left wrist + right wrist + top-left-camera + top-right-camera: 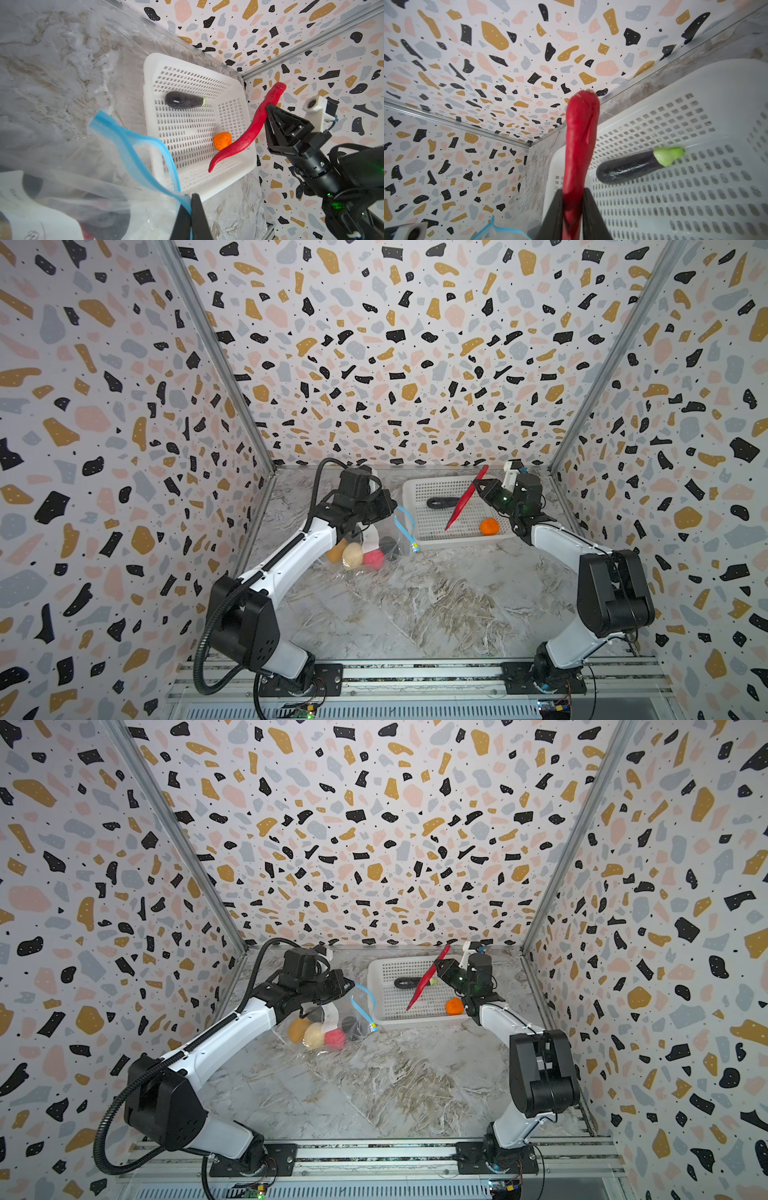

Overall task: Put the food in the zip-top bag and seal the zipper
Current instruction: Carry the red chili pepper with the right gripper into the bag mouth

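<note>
You're mid-transfer: your right claw (pixel 478 486) pinches the red chili (pixel 464 501) above the white basket (pixel 415 489) at the worktop's far right corner. Your left claw (pixel 190 204) is pressed together on the zipper (pixel 122 135), holding the zip-top bag (pixel 397 547) open beside the basket. Next, swing the chili into that mouth. The eggplant (pixel 442 502) and orange ball (pixel 489 526) wait. The bag's label (pixel 331 1013) print is unreadable.

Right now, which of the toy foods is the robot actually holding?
The long red chili, pinched by the right claw; the eggplant and orange ball lie in the basket.
</note>
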